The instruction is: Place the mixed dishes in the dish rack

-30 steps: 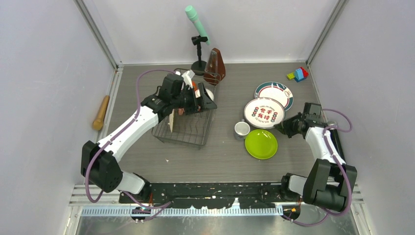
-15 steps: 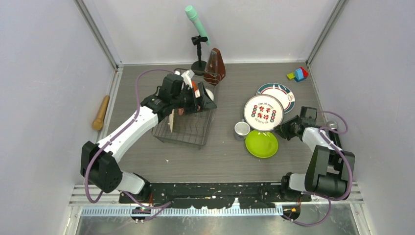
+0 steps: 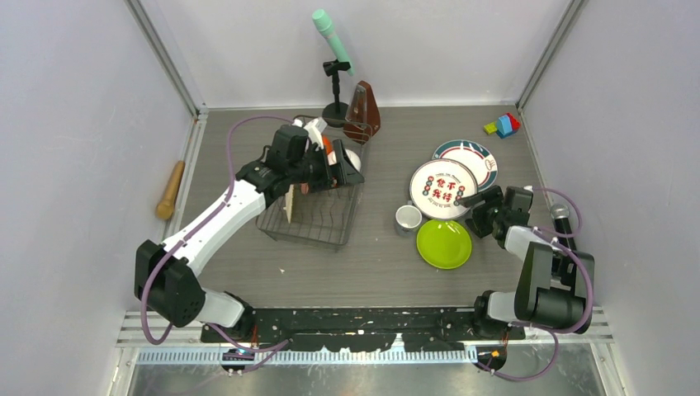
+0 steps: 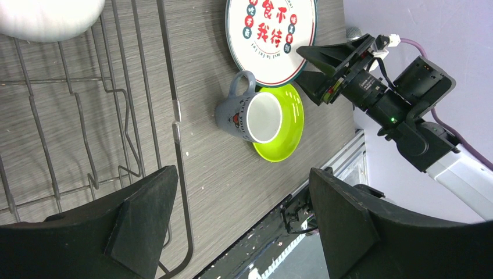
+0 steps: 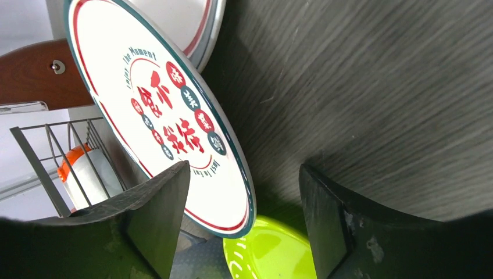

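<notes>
Left pincer [image 3: 342,169] hangs released over the dish rack [image 3: 309,219]. Right pincer [image 5: 243,171], also released, flanks the white plate [image 3: 445,189] edge, beside the green plate [image 3: 443,243].

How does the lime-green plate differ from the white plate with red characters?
The lime-green plate is plain; the white plate carries red characters and a dark rim. The white plate looks wider than the lime-green plate. The white plate lies partly on a second plate; the lime-green plate lies on the table. Both are round, outside the dish rack.
</notes>
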You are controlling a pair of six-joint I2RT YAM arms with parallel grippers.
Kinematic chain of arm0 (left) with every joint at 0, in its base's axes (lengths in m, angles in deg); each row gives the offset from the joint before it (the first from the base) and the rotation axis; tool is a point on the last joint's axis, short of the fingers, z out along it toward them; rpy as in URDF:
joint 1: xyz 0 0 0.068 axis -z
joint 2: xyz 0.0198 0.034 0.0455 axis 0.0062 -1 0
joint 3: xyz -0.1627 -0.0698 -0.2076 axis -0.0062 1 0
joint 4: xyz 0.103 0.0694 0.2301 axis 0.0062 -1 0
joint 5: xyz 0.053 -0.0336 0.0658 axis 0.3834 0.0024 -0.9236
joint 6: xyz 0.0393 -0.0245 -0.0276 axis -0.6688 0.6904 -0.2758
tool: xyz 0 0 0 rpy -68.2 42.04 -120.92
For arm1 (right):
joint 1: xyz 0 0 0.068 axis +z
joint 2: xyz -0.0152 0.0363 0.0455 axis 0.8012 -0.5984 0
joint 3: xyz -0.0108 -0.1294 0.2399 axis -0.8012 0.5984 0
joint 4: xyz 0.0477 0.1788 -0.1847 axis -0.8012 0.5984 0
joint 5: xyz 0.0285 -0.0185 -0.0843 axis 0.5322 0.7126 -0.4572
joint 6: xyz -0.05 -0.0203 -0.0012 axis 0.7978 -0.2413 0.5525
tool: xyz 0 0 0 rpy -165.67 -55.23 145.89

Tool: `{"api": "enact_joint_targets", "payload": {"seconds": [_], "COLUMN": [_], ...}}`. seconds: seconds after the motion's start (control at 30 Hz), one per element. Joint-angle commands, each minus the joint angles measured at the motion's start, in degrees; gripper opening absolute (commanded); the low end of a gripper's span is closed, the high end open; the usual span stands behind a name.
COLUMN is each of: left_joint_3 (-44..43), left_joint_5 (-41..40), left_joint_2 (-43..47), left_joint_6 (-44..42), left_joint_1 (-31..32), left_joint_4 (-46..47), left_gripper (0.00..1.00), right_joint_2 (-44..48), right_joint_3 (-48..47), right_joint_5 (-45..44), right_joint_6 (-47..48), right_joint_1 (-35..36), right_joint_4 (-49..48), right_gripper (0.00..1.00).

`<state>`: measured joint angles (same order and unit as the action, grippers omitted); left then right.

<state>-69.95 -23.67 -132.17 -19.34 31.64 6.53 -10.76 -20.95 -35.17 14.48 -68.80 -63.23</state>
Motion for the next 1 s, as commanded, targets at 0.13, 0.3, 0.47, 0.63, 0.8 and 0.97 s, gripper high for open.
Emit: {"api": "enact_joint_targets", "payload": {"seconds": [0.13,0.3,0.47,0.63,0.8,0.97], "left_joint_3": [-0.7,-0.8,-1.7,-2.9,-3.1,-3.4], "left_joint_5": [-0.8,-1.1,-1.5,0.4,-0.3,-2.0], "left_joint_2": [2.2,2.2,2.3,3.7,5.6,6.9], "left_joint_6": [-1.8,-2.0,-3.1,-5.0,-7.7,-9.0], "left_joint_1": [0.3,0.3,0.2,0.2,-0.2,-0.9], "left_joint_4": [0.2,0.0,-1.1,-1.5,-1.8,-2.8], "left_gripper": [0.86,0.86,0.87,0.89,0.89,0.89], "right_joint_2": [-6.2,-6.6,4.1,11.9,15.3,15.2], "right_joint_3": [1.8,1.8,-0.7,-6.5,-12.6,-16.3], "right_joint_5": [1.2,2.2,-3.2,-4.5,0.0,12.5], "right_joint_6": [1.8,0.8,3.6,3.0,2.6,0.1], "right_joint_1": [0.0,0.0,0.0,0.0,0.1,1.0], "right_joint_4": [-14.0,-16.3,-5.5,-1.2,2.4,-1.0], "right_gripper": [0.58,0.17,0.01,0.00,0.01,0.00]}}
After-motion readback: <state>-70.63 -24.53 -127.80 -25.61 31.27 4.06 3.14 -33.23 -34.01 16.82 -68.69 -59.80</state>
